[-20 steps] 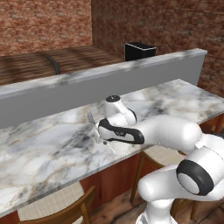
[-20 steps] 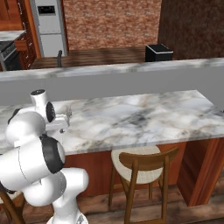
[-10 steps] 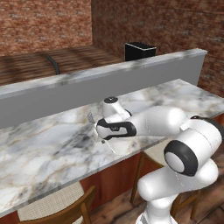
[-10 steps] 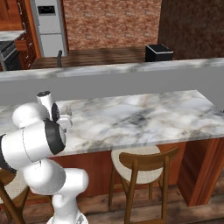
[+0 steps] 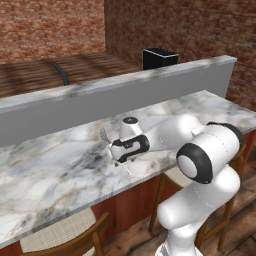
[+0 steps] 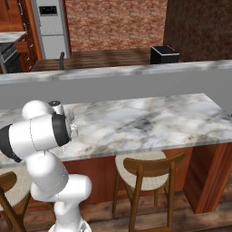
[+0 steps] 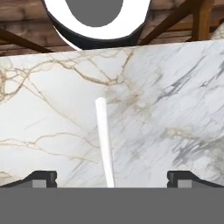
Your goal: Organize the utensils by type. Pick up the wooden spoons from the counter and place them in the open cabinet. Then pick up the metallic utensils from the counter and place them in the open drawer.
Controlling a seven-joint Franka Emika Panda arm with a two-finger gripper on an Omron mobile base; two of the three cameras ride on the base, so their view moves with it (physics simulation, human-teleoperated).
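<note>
Compared with a second before, the arm had swung its big joints up and further left — its elbow joint now sat in front of the forearm in the left base view, where earlier it stood off to the right. The counter, the ledge (image 5: 75, 107) behind it and the stools had not shifted, so the base had stayed put.

In the left base view a slotted spatula lay on the marble just left of the hand, its head poking out past the hand, much as before. The hand itself hung low over the marble near the front edge, pointing down.

In the hand view a slim pale handle (image 7: 103, 142) lay flat on the marble, running away from the camera, and it sat between the two fingertips (image 7: 41, 178) with clear marble on either side. The gripper (image 7: 112, 179) was spread wide — nothing pinched, neither tip touching the handle.

In the right base view the hand stood at the left end of the counter, and the black box (image 6: 164, 54) sat beyond the ledge
</note>
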